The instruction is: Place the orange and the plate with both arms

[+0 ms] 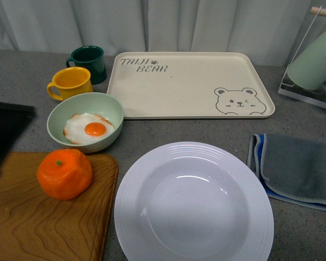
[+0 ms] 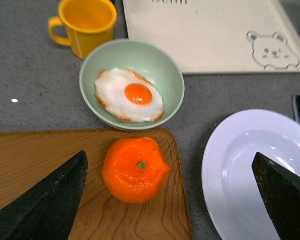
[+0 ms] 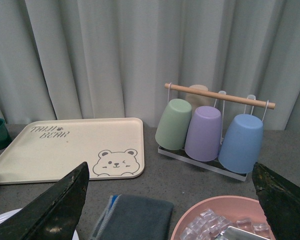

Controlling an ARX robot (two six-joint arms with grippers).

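The left end effector (image 2: 169, 161) hangs above the counter (image 1: 32, 70), tilted well forward. Its two dark fingers (image 2: 50, 200) are spread wide and grip nothing. In its wrist view one finger lies over the wooden board (image 2: 40, 150) and the other over the plate (image 2: 230, 165), with the orange (image 2: 135, 169) between them. In the front view only a dark blurred piece of this arm (image 1: 5, 130) shows, at the left edge of the frame.

The right end effector (image 3: 170, 172) is held about level, facing the curtain. Its fingers (image 3: 55, 210) are also wide apart and empty. Ahead of it are the bear tray (image 3: 65, 145), a rack of upturned cups (image 3: 210, 130) and a grey cloth (image 3: 135, 215).

The orange sits at the lower left of the front frame, on the board's upper right corner. It is bright, slightly lumpy, and its green stem dot faces up. Just behind it is a pale green bowl (image 1: 108, 106) holding a fried egg (image 1: 89, 129).

The plate is at the lower centre of the front frame, just right of the board. It is white, glossy, deep and empty, with ridged rings around its rim.
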